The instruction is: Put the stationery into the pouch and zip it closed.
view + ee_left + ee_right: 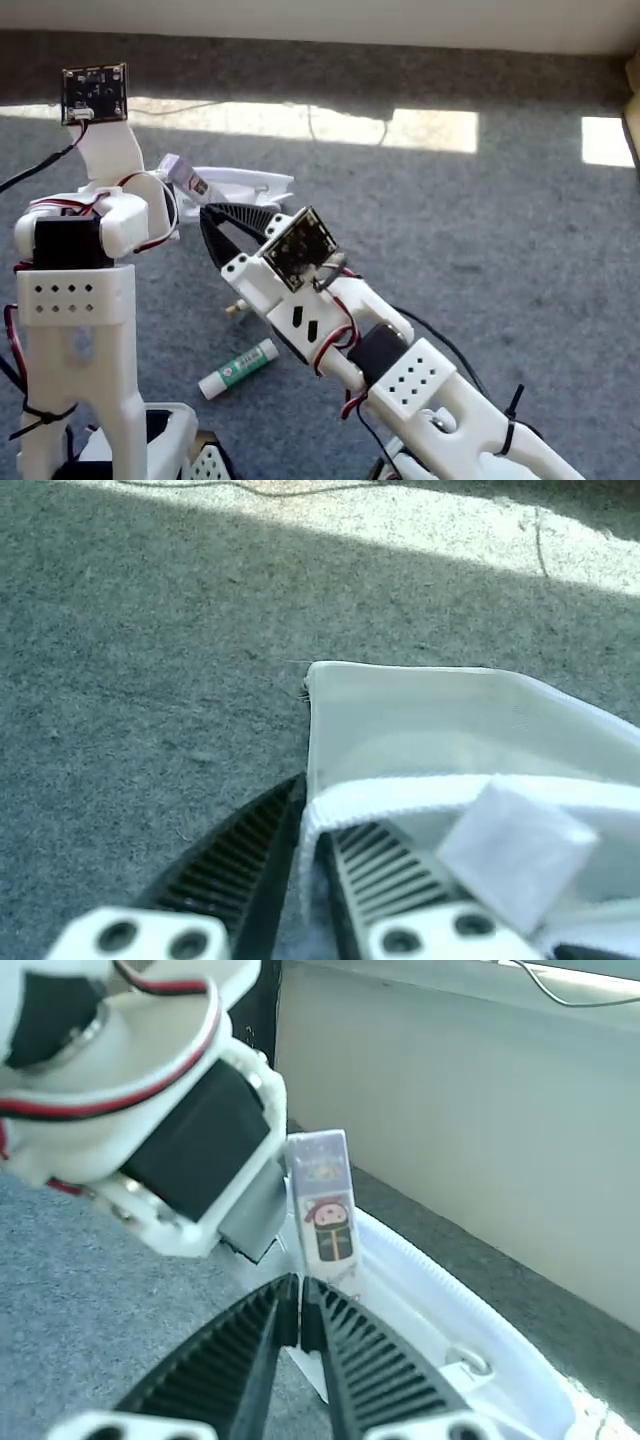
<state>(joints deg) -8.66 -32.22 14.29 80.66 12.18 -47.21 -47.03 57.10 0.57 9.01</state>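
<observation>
Left gripper [308,815] pinches the edge of the white pouch [420,720] on my feed; right gripper [298,1290], fingers pressed together, sits just beside the eraser [328,1222] standing at the pouch mouth. Glue stick [238,368] lies apart on the carpet [500,250].

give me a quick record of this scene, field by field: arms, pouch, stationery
surface: grey carpet
pouch: white, mouth open, not zipped
left gripper: shut on the pouch's rim
right gripper: fingers together at the pouch's rim; cannot tell if it grips anything
eraser: small block with a sticker, upright at the pouch's mouth
glue stick: lying on the carpet, apart from the pouch, outside it
task state: glue stick not yet in the pouch
</observation>
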